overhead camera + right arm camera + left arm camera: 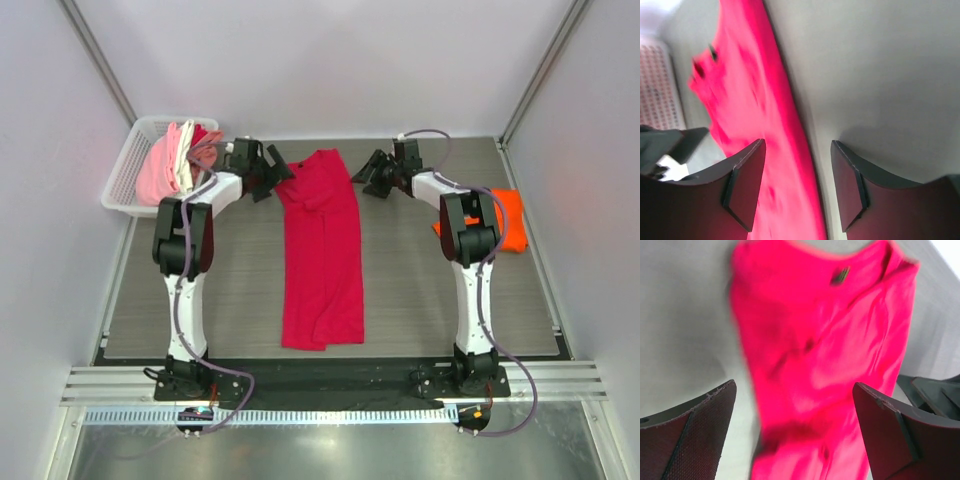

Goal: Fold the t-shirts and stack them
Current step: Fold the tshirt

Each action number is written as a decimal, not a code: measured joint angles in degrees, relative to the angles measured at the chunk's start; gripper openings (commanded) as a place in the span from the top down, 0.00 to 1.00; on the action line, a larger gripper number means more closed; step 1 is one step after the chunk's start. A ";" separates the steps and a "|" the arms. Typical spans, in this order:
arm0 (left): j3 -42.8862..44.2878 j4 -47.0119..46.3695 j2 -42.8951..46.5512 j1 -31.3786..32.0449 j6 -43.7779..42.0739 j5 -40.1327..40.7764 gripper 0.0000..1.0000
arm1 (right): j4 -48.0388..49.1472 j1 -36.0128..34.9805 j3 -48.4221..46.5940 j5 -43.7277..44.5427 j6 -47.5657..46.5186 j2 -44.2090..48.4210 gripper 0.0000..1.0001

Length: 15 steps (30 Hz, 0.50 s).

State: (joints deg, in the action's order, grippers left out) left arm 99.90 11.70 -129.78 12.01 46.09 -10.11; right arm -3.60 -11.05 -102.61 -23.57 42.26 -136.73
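Both pairs of jaws stand spread with nothing between the pads. My left gripper hangs just beside the far-left corner of the crimson t-shirt, and my right gripper sits just off its far-right edge. In the right wrist view that edge runs under the gap between my fingers, lying loose rather than pinched.

The crimson t-shirt lies flat in the middle of the table as a long narrow strip, its sides apparently already folded in. Its long axis runs straight away from my bases. The collar end, marked by the dark neck label, points to the far side between my grippers, and the hem points back toward me.

I judge it light, limp and thin. It will sag, drag and crease wherever it is unsupported, and it cannot be pushed, only pulled or lifted. The two far corners look the best places to pinch, one in each gripper, catching all layers so the fold does not fall open.

An orange t-shirt lies at the right edge, and more shirts fill the basket at the far left.
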 measured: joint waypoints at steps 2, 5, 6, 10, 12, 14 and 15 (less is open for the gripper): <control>-6.73 -0.24 5.77 0.20 -0.31 1.14 0.01 | -0.66 -0.59 7.58 0.81 -0.11 5.49 0.39; -13.40 0.96 13.16 0.72 -1.46 3.08 0.00 | -1.88 -1.73 18.08 2.16 -0.50 14.05 0.39; -14.91 2.03 15.67 1.09 -1.99 4.37 0.00 | -2.56 -2.19 20.96 2.56 -0.83 16.81 0.39; -18.91 6.40 23.85 2.80 -3.72 8.44 0.00 | -6.25 -5.25 31.06 5.81 -2.64 29.44 0.45; -23.39 7.17 28.83 4.63 -4.11 10.32 0.03 | -7.48 -6.91 36.35 7.54 -3.23 36.26 0.46; -29.35 8.52 34.18 7.39 -4.09 12.50 0.05 | -8.76 -9.14 41.77 9.64 -3.74 42.66 0.46; -32.48 10.08 37.05 9.25 -3.93 13.29 0.06 | -9.97 -10.47 44.85 10.97 -4.04 46.18 0.46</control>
State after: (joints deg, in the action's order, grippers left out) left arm 67.42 21.78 -92.73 21.26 42.15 3.18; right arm -13.56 -21.52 -57.76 -12.60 38.22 -90.54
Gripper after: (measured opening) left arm 0.958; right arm 0.545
